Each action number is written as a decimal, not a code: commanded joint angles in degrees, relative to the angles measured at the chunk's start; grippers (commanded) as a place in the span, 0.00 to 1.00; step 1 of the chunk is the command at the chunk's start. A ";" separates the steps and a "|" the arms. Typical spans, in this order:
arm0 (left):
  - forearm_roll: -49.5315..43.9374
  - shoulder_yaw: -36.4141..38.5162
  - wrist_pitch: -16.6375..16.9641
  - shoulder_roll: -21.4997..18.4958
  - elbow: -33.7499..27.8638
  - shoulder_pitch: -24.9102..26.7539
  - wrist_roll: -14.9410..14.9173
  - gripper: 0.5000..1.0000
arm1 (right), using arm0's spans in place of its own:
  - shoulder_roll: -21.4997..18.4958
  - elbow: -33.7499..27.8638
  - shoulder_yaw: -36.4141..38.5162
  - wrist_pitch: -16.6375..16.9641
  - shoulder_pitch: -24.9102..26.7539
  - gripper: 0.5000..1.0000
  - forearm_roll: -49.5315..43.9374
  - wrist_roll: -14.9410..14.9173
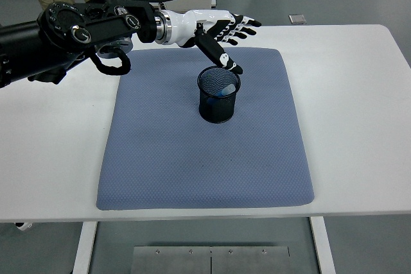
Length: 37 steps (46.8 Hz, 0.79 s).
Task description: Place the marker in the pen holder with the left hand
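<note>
Woven blue mat (192,152) bears mesh pen holder (218,99) containing marker (222,89).

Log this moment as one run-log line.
left hand: open, above holder | marker: inside holder | holder: upright on mat | right hand: not in view

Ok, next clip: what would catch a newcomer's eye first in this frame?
First the left hand, white and black, fingers spread and holding nothing, hovering just behind the black mesh pen holder. That holder stands upright on the blue-grey mat in the middle of the white table, with the blue marker showing inside it.
</note>
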<state>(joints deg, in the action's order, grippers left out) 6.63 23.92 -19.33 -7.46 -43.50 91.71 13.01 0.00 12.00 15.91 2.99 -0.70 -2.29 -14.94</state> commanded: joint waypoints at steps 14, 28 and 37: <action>0.83 -2.47 6.32 -2.47 0.43 0.40 -0.09 1.00 | 0.00 -0.05 0.00 0.00 0.00 1.00 0.00 0.00; 0.05 -3.70 11.68 -4.05 0.34 -3.99 0.00 1.00 | 0.00 -0.05 0.00 0.00 0.00 1.00 0.00 0.00; -0.04 -16.69 17.84 -6.94 0.43 -12.16 0.09 1.00 | 0.00 0.04 0.00 0.00 0.00 1.00 0.00 0.00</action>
<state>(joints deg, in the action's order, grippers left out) 6.58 12.52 -1.96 -12.42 -43.15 81.88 13.12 0.00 12.03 15.91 2.99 -0.70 -2.28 -14.94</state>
